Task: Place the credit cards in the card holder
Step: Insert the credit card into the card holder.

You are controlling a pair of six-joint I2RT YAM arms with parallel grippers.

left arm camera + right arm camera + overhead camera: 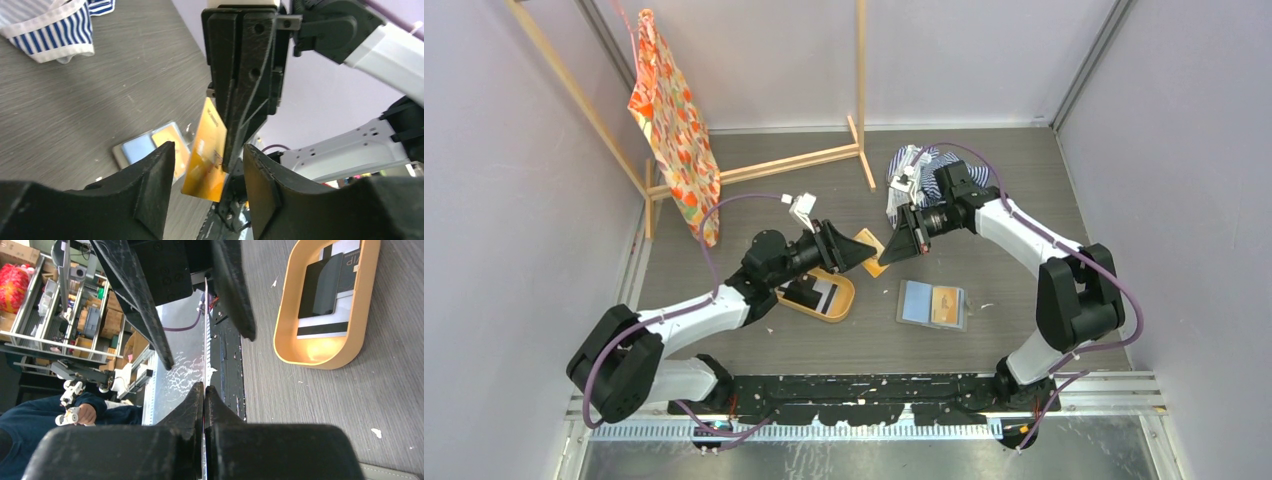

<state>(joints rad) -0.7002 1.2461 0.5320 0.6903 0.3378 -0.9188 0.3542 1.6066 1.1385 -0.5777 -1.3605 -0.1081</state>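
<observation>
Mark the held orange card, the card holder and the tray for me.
orange card [205,155]: left wrist view, middle of its face.
card holder [916,302]: top view, blue-grey left half.
tray [312,360]: right wrist view, on its rim.

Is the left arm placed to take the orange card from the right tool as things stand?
Probably yes: the left tool, jaws open, straddles the card that the shut right tool holds.
</observation>
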